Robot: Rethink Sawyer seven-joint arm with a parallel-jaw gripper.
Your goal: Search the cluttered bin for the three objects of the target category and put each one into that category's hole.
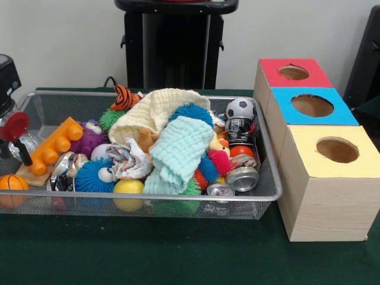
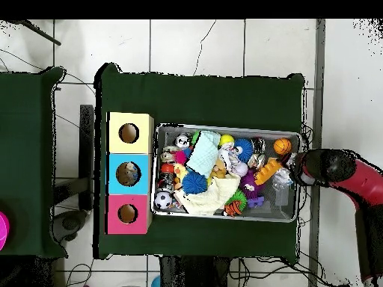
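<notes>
Green table [image 1: 148, 255] carries mesh bin [image 1: 178, 205] beside three boxes [image 1: 323, 196].

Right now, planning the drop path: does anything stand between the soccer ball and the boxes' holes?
Only the bin's mesh wall; the soccer ball lies beside it, and the boxes stand just beyond, holes uncovered.

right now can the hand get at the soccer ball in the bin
Probably yes. The soccer ball sits on top of the clutter in a bin corner by the boxes, nothing covering it. The hand is at the bin's opposite end, so the arm must cross over.
</notes>
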